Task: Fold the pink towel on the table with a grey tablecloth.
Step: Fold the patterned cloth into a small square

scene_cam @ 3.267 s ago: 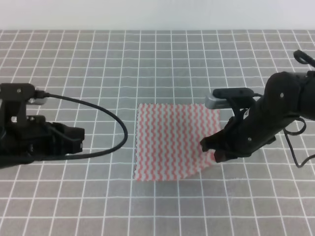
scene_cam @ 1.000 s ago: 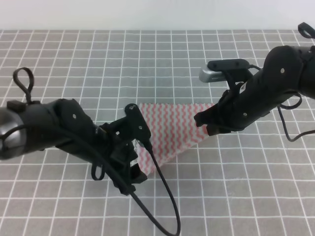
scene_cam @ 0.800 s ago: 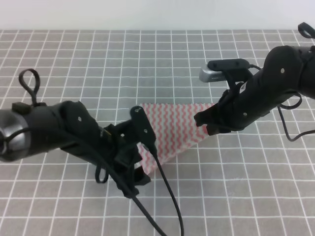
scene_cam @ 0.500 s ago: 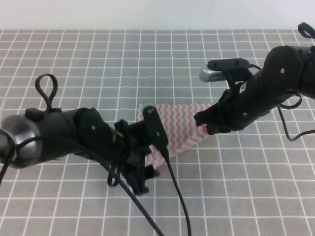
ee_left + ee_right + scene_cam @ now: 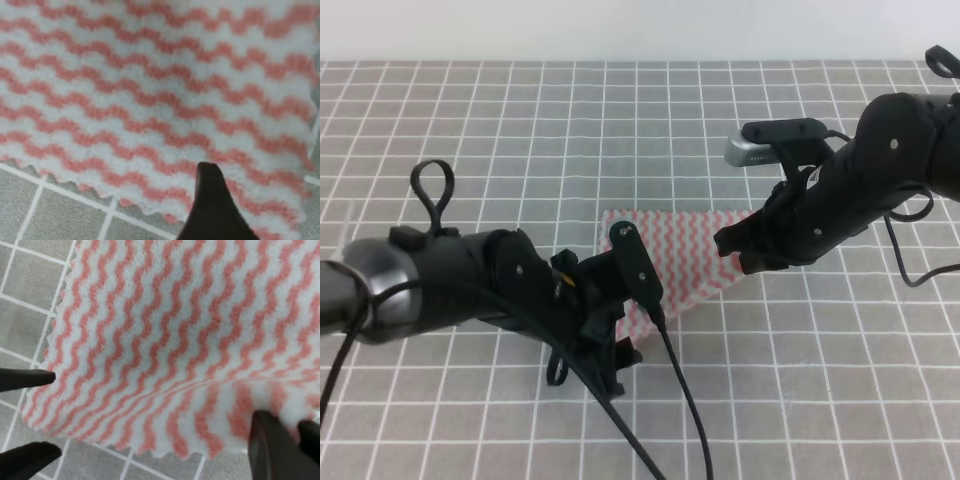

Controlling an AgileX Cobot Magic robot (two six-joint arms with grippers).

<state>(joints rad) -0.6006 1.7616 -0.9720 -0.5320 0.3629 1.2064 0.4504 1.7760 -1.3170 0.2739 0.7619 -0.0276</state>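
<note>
The right gripper pinches a corner of the pink towel to draw it over into a fold, while the left gripper is down at the towel's near edge on the table – whether spread or pressed together I cannot tell.

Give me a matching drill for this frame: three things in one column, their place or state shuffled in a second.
Things:
1. pink-and-white zigzag-striped towel
2. left black gripper
3. right black gripper

States:
A. holds the towel's right edge
B. low at the towel's front tip
C. triangular patch on the grey gridded tablecloth

Pairs: 1-C, 2-B, 3-A
</note>
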